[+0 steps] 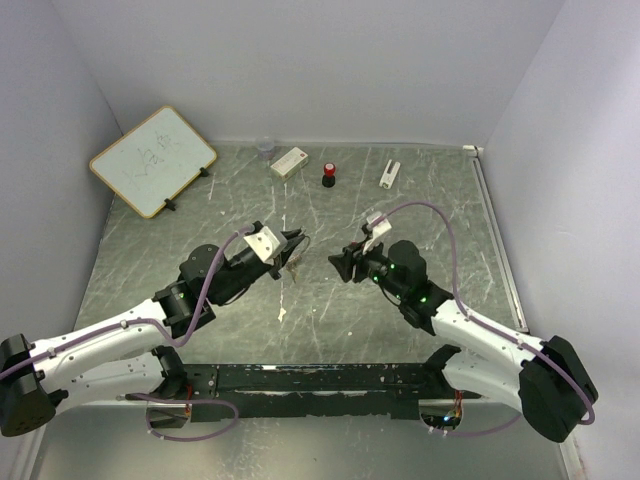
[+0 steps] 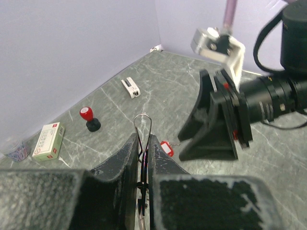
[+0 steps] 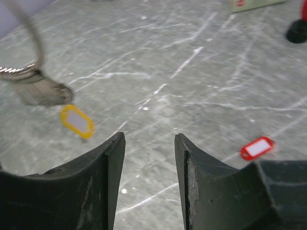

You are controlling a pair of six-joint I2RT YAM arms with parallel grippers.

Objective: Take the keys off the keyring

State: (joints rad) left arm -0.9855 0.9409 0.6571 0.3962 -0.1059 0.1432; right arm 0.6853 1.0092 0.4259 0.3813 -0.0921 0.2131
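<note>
My left gripper (image 1: pixel 299 243) (image 2: pixel 142 137) is shut on the thin silver keyring (image 2: pixel 143 125), whose wire loop pokes out past the fingertips. Small silver keys (image 1: pixel 293 267) hang below it. The ring shows blurred in the right wrist view (image 3: pixel 26 52) with a grey key (image 3: pixel 41 91) under it. A red-headed key tag (image 2: pixel 166 147) (image 3: pixel 257 147) lies on the table beside my right gripper. A yellow-headed one (image 3: pixel 76 120) (image 1: pixel 282 314) lies loose nearer the arms. My right gripper (image 1: pixel 336 262) (image 3: pixel 148 139) (image 2: pixel 211 124) is open and empty, facing the left one from a short way off.
A whiteboard (image 1: pixel 153 160) leans at the back left. Along the back stand a clear cup (image 1: pixel 265 148), a small box (image 1: pixel 290 162) (image 2: pixel 49 140), a red-topped black knob (image 1: pixel 328 176) (image 2: pixel 89 120) and a white clip (image 1: pixel 390 173) (image 2: pixel 130 88). Walls close three sides.
</note>
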